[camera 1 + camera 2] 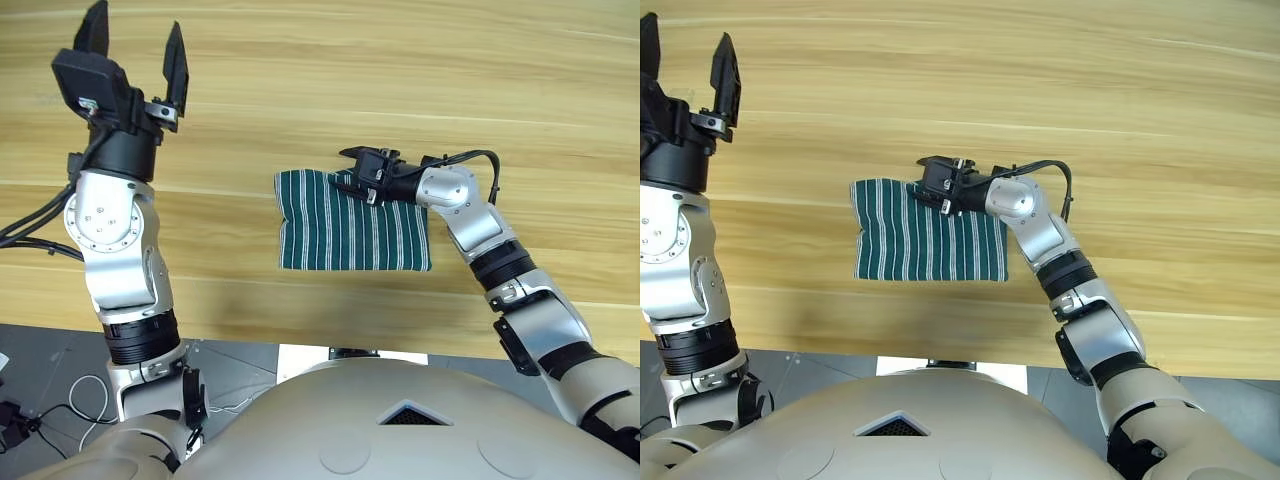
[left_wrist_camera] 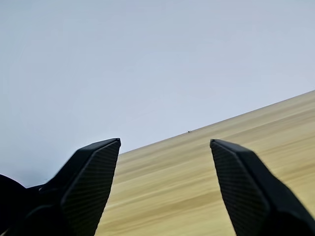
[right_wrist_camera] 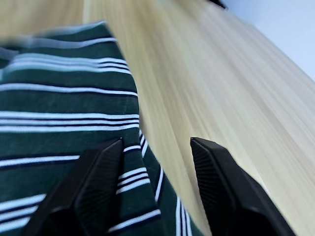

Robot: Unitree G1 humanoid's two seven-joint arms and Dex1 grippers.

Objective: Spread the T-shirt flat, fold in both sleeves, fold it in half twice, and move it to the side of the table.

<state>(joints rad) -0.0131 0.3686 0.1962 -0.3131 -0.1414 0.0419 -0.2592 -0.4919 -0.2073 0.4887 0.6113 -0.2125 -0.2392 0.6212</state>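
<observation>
Right wrist view: the right tool [image 3: 155,145] is spread apart at the far edge of the T-shirt [image 1: 340,235]. The left tool [image 1: 137,30], also apart, hangs raised. The T-shirt lies folded small mid-surface [image 1: 400,60], so probably only shifting it aside remains.

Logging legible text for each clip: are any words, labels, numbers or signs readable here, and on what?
No text can be read.
On the left gripper: a small pale sticker on its body, too small to read.
On the T-shirt: stripes only, no print.
On the table: wood grain, no lettering.
</observation>
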